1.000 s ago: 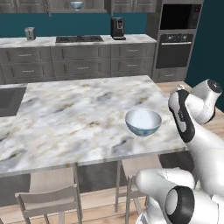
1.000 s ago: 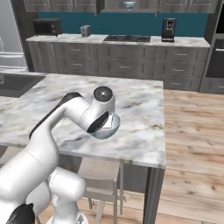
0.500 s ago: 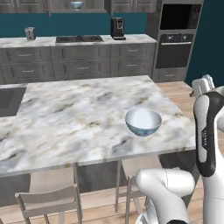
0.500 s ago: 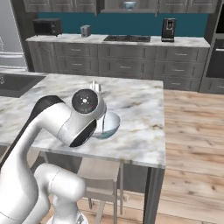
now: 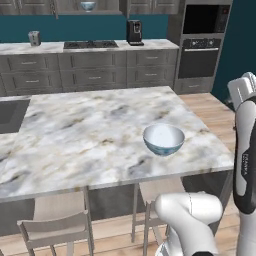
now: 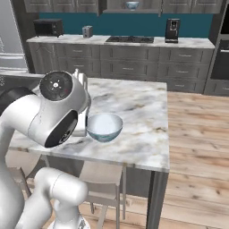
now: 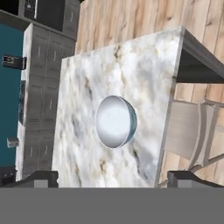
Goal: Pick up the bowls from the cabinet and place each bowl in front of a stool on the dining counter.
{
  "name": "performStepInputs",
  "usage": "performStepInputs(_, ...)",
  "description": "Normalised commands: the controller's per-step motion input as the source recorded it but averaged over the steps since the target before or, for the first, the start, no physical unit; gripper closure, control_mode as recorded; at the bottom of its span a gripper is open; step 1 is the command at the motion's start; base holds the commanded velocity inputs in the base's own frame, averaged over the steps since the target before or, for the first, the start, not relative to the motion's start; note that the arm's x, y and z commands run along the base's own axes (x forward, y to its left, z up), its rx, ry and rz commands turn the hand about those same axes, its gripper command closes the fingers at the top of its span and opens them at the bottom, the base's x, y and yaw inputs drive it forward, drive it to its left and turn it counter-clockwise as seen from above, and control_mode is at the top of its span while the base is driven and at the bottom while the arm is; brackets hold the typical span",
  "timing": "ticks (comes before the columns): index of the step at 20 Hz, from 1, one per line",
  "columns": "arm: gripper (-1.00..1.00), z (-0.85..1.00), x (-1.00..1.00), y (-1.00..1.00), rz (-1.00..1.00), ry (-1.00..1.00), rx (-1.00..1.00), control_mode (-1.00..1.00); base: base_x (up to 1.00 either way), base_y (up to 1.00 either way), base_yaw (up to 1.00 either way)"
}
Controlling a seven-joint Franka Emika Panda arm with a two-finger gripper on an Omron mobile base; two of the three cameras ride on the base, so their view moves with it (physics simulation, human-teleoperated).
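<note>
**One bowl on the worktop, one in the cabinet**

You have one bowl [image 5: 163, 139] standing upright on the marble worktop [image 5: 90, 130], near its front edge and right-hand corner, directly behind a stool [image 5: 157, 192]. It is white inside with a blue-teal outside. Your second bowl [image 5: 88, 6] sits upright on the shelf of the open cabinet [image 5: 70, 6], well behind the worktop, above the stovetop.

Bowl [image 5: 163, 138]: white inside, blue-teal outside. Dining counter [image 5: 75, 135]: white-grey marble, brown veins. Stool [image 5: 52, 227]: beige. My arm [image 6: 49, 112]: white
</note>
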Motion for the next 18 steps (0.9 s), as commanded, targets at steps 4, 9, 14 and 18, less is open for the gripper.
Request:
performStepInputs(4, -1.00, 0.18, -0.32, 0.03, 0.00, 0.00, 0.03, -1.00, 0.00, 0.00, 0.00)
performStepInputs(9, -1.00, 0.00, -0.06, 0.00, 0.00, 0.00, 0.02, 1.00, -0.03, -0.01, 0.00)
performStepInputs(14, -1.00, 0.00, 0.00, 0.00, 0.00, 0.00, 0.00, 1.00, -0.86, -0.83, 0.00)
performStepInputs(18, -1.00, 0.00, 0.00, 0.00, 0.00, 0.00, 0.00, 1.00, -0.93, -1.00, 0.00)
